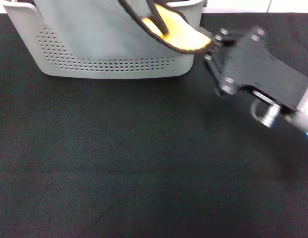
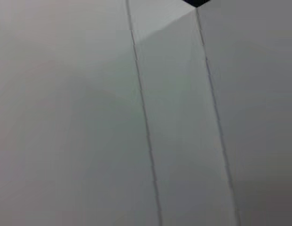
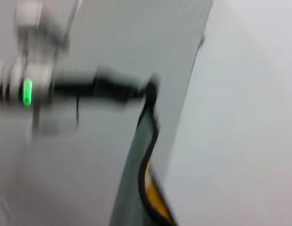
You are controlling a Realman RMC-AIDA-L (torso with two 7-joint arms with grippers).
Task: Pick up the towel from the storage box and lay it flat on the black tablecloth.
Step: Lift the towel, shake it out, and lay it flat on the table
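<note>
The right gripper (image 1: 211, 45) sits just off the storage box's (image 1: 69, 59) near right corner, above the black tablecloth (image 1: 144, 163), its fingertips pinched together on a corner of the towel (image 1: 181, 32). That corner shows its yellow reverse and black stitched edging, and it is drawn out over the box's rim toward the gripper. The rest of the towel, grey-teal, rises up and back over the box and runs out of the head view at the top.

In the right wrist view the towel (image 3: 136, 169) hangs as a tall, narrow fold, grey-teal with a dark edge and a sliver of yellow low down. The left gripper (image 3: 148, 92) is there too, farther off, at the towel's top end; it touches the cloth, but I cannot tell whether it is clamped on it.

The box stands on the tablecloth at its far side, its perforated front wall facing the robot. The left wrist view shows only pale, seamed panels (image 2: 89, 117).
</note>
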